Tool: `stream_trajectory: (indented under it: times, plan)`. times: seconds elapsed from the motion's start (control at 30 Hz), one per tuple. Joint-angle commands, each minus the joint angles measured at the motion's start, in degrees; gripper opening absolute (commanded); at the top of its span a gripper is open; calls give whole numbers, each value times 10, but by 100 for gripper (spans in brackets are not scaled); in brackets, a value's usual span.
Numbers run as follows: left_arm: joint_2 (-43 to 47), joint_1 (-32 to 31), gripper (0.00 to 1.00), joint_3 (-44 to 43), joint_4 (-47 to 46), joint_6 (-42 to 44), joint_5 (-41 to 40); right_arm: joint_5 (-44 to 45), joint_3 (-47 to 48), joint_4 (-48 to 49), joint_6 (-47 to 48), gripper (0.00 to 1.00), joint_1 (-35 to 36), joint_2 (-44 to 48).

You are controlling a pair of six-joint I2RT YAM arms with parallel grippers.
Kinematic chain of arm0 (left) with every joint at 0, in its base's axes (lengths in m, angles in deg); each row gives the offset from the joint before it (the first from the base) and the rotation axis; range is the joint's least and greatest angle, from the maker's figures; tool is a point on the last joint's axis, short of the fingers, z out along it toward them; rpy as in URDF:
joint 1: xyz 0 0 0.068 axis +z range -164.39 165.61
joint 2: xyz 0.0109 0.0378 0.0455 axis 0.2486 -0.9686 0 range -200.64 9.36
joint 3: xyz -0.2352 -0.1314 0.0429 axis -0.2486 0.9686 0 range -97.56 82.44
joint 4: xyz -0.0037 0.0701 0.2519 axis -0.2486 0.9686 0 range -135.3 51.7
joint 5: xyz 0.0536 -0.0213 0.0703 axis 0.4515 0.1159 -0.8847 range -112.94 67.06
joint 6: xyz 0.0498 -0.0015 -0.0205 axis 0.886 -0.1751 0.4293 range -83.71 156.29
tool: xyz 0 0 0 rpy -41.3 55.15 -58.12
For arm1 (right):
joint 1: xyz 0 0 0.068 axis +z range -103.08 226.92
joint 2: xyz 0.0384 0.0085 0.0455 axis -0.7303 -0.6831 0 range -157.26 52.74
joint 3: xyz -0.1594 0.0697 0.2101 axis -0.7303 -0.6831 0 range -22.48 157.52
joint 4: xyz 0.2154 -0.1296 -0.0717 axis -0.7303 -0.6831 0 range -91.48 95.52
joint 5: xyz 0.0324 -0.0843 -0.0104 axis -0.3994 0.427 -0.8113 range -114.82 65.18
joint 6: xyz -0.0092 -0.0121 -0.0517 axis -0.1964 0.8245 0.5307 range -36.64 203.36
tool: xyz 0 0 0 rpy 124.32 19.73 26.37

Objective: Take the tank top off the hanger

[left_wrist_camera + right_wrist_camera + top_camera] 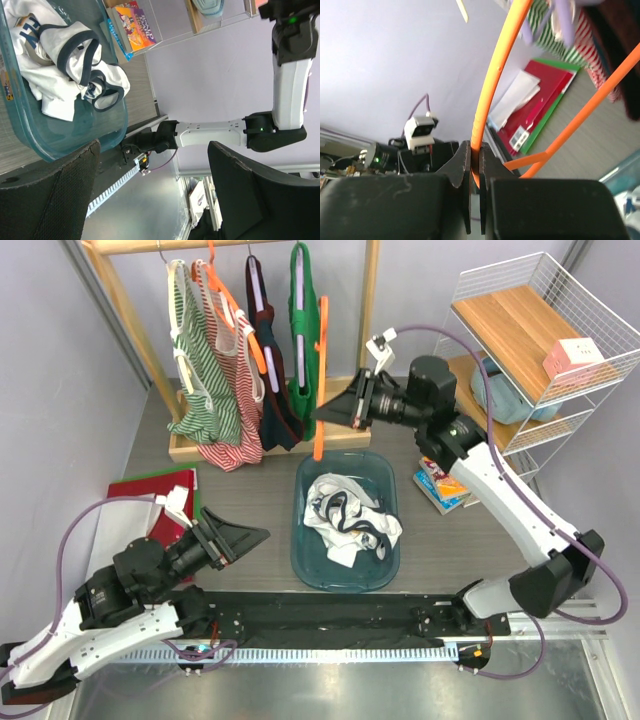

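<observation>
In the tub [296, 540] at table centre the top [350, 520] is lying crumpled, fully off the hanger [318, 440], so the removal looks done and the step in hand is probably dealing with the bare hanger. The right gripper [325, 412] is pinching the hanger's thin rod between nearly shut jaws, holding it up over the tub's far edge, close beside the rack [130, 310]. To do this well: keep the pinch firm, since a thin round rod is likely to swivel in flat jaws, and move it slowly so the hook and notched shoulders are not snagging the clothes on the rack or dipping back into the top. The left gripper [250, 538] is sitting wide open and holding nothing, left of the tub; it should be staying clear. The top is soft white knit with dark trim, bunching into loose folds with the armhole loops showing; limp, easy to catch. The hanger is smooth bright orange plastic, slim and curved, likely springy. The tub is translucent blue-green plastic, oblong with rounded corners and a raised rim. The table is looking like grey wood grain, the rack like pale wood.
</observation>
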Motion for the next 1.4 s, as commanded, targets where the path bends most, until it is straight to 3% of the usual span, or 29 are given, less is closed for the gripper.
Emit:
stream_trajectory:
  times: [0.0,0.57,0.97,1.37]
  plan:
    - [1,0,88,-5,-22,15,1,-37,97,40,-10,1,-23,-48]
    - [-10,0,88,2,-36,14,22,-25,435,9,-68,1,-73,-281]
    - [-11,0,88,6,-41,14,27,-3,504,8,-173,1,-99,-345]
    - [-4,0,87,15,-45,8,29,7,531,1,-206,1,-112,-387]
